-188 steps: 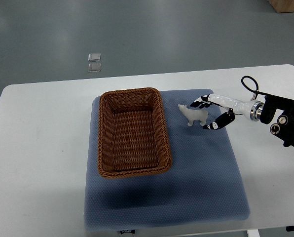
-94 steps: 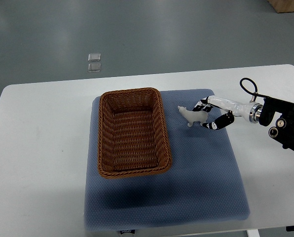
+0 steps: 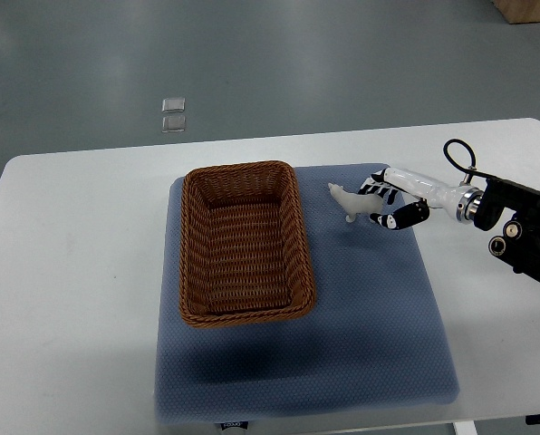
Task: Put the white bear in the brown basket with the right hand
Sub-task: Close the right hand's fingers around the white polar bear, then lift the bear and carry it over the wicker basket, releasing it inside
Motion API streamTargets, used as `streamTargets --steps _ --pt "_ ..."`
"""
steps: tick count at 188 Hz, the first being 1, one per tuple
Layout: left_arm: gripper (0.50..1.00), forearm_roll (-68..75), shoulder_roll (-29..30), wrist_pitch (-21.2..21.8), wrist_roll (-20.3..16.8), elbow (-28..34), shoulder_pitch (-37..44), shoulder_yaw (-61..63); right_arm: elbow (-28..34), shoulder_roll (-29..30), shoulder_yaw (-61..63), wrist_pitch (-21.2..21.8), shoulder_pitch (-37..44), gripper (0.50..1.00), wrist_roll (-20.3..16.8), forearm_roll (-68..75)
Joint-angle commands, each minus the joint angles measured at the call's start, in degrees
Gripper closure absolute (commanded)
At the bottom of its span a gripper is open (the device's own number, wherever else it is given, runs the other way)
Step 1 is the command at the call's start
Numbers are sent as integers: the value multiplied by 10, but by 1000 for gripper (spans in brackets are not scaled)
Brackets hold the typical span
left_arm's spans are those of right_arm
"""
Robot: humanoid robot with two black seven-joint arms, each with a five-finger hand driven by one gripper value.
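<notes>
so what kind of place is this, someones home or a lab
Most likely a lab or test room, not a home: a plain white table on a bare grey floor, a blue mat staged with one brown basket and a white bear, and a robot's right hand.

basket point(image 3: 245, 243) on mat point(image 3: 379, 317), bear point(image 3: 351, 202) to its right

Bright, even overhead light, soft shadows beneath the basket point(image 3: 246, 243), sharp focus, mild glare on the table point(image 3: 80, 272)

We see our right hand point(image 3: 390, 201) with fingers point(image 3: 375, 188) wrapped round the white bear point(image 3: 351, 203), brown basket point(image 3: 244, 242) just past the fingertips on the blue mat point(image 3: 370, 317).
</notes>
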Motion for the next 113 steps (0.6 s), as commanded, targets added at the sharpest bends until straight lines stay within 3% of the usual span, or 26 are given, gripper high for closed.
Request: streamTargets --steps 1,49,74,113 --pt "500 0 0 0 0 0 0 0 6 -2 3 -15 6 1000 5 4" --pt "500 0 0 0 0 0 0 0 42 -10 21 -26 32 1000 9 8" --pt "500 0 0 0 0 0 0 0 64 -1 21 -21 41 1000 37 8" --pt "500 0 0 0 0 0 0 0 76 45 17 -12 48 1000 53 10"
